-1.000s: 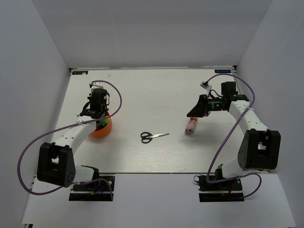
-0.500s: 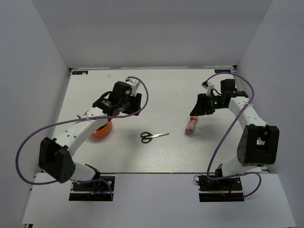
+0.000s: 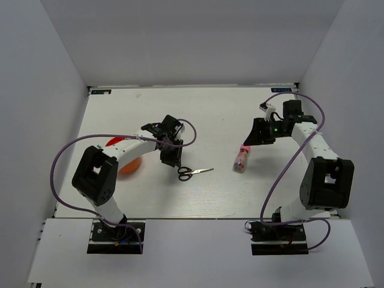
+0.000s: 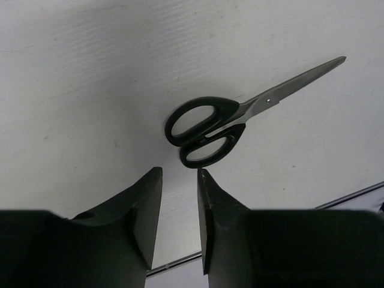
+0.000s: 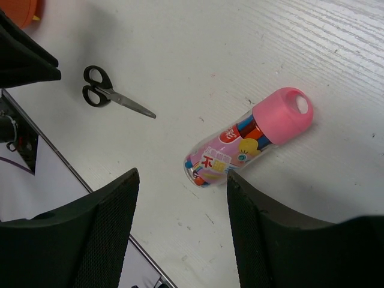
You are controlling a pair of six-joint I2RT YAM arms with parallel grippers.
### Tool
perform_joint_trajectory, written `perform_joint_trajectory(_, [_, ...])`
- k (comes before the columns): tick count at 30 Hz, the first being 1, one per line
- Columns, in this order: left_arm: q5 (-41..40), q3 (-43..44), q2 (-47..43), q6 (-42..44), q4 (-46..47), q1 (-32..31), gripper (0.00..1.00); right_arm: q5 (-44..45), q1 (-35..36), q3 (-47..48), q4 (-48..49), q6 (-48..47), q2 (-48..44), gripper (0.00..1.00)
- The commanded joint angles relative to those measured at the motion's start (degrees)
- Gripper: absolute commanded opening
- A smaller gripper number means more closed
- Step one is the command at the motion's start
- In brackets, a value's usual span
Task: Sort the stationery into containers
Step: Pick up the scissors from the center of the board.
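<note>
The left gripper [image 4: 180,174] hangs just short of the scissors [image 4: 228,126], which lie flat near the middle of the table [image 3: 198,114] with their handles toward it. Its fingers stand a narrow gap apart and hold nothing. The right gripper [image 5: 180,177], wide apart and empty, hovers over the pink-capped tube [image 5: 246,141], which lies right of centre. The step in hand looks like picking up the scissors: descend over the handles, then close. The orange cup [image 3: 127,166], half hidden by the arm, seems to be the destination.

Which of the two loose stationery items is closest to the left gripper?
The black-handled scissors, just ahead of the left gripper; the pink-capped tube lies near the right gripper.
</note>
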Motion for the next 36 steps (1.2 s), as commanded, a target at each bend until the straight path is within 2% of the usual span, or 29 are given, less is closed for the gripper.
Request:
perform_joint_trajectory(1, [3.4, -0.2, -0.3, -2.9, 1.4, -0.4, 0.41, -1.8, -0.5, 1.3, -0.3, 0.3, -0.9, 0.63])
perform_joint_trajectory(3, [3.0, -0.4, 0.1, -3.4, 1.7, -0.5, 0.45, -2.4, -0.6, 1.4, -0.4, 0.3, -0.7, 0.63])
perform_joint_trajectory(10, [0.5, 1.3, 3.2, -4.4, 1.3, -0.7, 0.45, -3.6, -0.8, 1.3, -0.5, 0.2, -0.9, 0.63])
perform_joint_trajectory(21, [-2.7, 1.7, 6.4, -4.4, 2.1, -0.8, 0.41, -4.7, -1.4, 1.4, -0.6, 0.4, -1.1, 0.63])
perform_joint_trajectory(31, [-1.9, 2.9, 7.7, -5.0, 2.5, -0.8, 0.4, -5.0, -1.6, 1.3, -0.5, 0.6, -1.0, 0.63])
perform_joint_trajectory(36, [-3.2, 3.2, 8.7, -5.3, 2.7, -0.9, 0.36, -5.2, -1.7, 1.2, -0.5, 0.6, -1.1, 0.63])
